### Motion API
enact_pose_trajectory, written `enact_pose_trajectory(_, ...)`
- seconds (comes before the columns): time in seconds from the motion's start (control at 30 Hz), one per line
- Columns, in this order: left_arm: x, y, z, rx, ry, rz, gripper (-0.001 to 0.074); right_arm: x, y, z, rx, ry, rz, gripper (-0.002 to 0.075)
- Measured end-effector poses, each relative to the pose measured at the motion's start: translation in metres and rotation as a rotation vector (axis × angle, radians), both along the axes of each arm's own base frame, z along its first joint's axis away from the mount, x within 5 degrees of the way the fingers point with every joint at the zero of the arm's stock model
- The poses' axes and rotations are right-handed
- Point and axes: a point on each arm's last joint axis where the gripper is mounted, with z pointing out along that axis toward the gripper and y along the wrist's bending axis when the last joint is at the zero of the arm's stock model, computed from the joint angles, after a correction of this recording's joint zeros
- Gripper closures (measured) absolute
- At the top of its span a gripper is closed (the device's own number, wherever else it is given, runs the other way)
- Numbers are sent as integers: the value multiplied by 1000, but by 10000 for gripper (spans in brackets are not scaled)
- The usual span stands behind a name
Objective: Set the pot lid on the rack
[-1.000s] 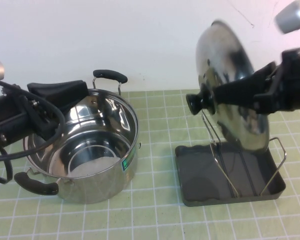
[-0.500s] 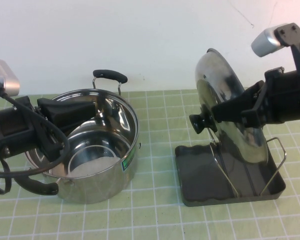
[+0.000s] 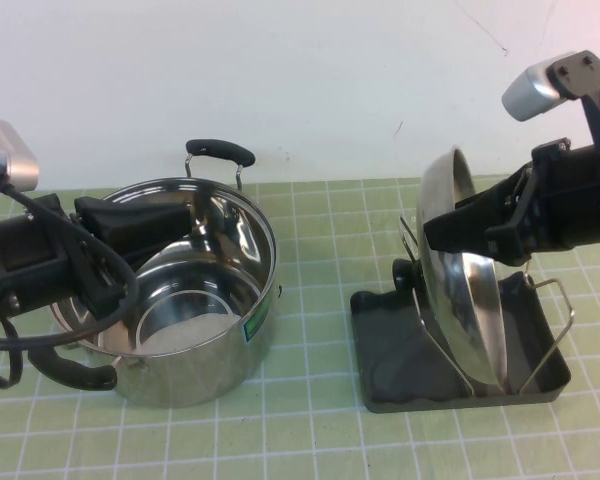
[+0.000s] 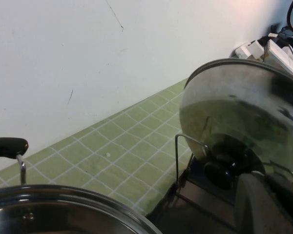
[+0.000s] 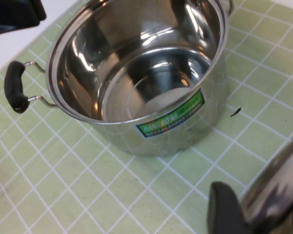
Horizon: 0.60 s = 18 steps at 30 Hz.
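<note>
The shiny steel pot lid [image 3: 465, 290] stands on edge between the wire loops of the rack [image 3: 555, 310], leaning back, with its black knob [image 3: 404, 276] facing the pot. The rack's dark grey tray [image 3: 390, 350] lies at the right. My right gripper [image 3: 430, 228] is open just above the knob, against the lid's upper face, and holds nothing. In the right wrist view one black finger [image 5: 224, 209] shows beside the blurred lid [image 5: 278, 195]. My left gripper [image 3: 185, 215] hangs over the pot's far rim. The left wrist view shows the lid [image 4: 234, 112] and the rack [image 4: 178, 161].
The open steel pot [image 3: 180, 330] with two black handles stands at the left on the green checked mat and also shows in the right wrist view [image 5: 136, 63]. A white wall rises behind. Bare mat lies between the pot and the tray.
The lid has dropped from my right gripper down into the rack and tilted back. The right gripper stays beside the lid's upper part. The left arm moved over the pot earlier and is still now.
</note>
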Motion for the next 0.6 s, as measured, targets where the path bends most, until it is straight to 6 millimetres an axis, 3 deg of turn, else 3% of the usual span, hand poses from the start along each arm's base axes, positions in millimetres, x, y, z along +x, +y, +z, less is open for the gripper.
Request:
enact_pose_trajectory(0.17, 0, 0, 0, -1, -1, -2, 734, 1, -2, 1, 8, 5, -19, 392)
enact_pose_trajectory(0.3, -1, 6, 3, 2, -12, 17, 734, -11, -9, 21, 20, -61, -31, 417)
enact_pose_trajectory(0.43, -12, 24, 22, 2, -72, 104, 734, -42, -23, 57, -14, -233, -33, 490)
enact_pose_trajectory(0.6, -32, 47, 47, 40, -105, 303, 735, -99, -47, 99, -68, -475, -70, 594)
